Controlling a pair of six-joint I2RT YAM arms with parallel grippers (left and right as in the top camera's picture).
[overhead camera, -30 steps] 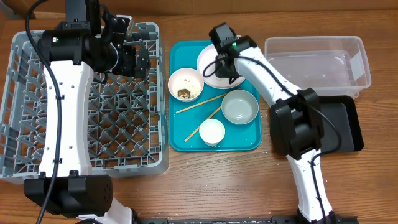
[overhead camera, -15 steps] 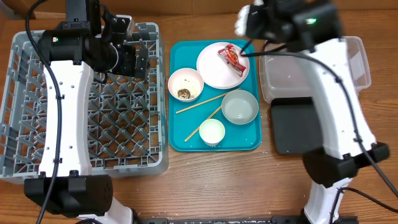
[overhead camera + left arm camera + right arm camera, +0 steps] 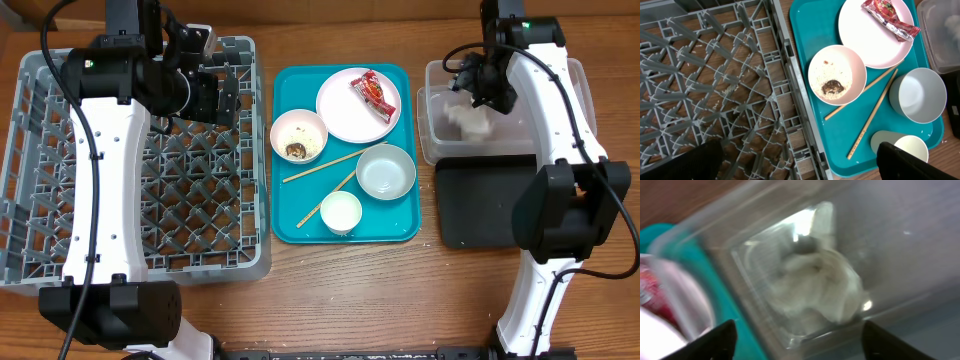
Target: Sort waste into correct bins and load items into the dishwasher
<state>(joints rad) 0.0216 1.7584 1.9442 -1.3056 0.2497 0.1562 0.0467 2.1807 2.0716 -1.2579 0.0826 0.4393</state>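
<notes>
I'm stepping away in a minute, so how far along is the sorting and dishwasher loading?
Done: the tissue wad lies in the clear tub. In hand: nothing; the right tool hangs open over that tub, the left tool open above the rack. Left: the wrapper on the plate, the food scrap in the pink bowl, and every dish on the teal tray; the rack holds none.

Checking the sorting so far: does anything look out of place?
Yes: the red snack wrapper lies on the pink plate, not yet binned, and a brown food scrap sits in the pink bowl.
</notes>
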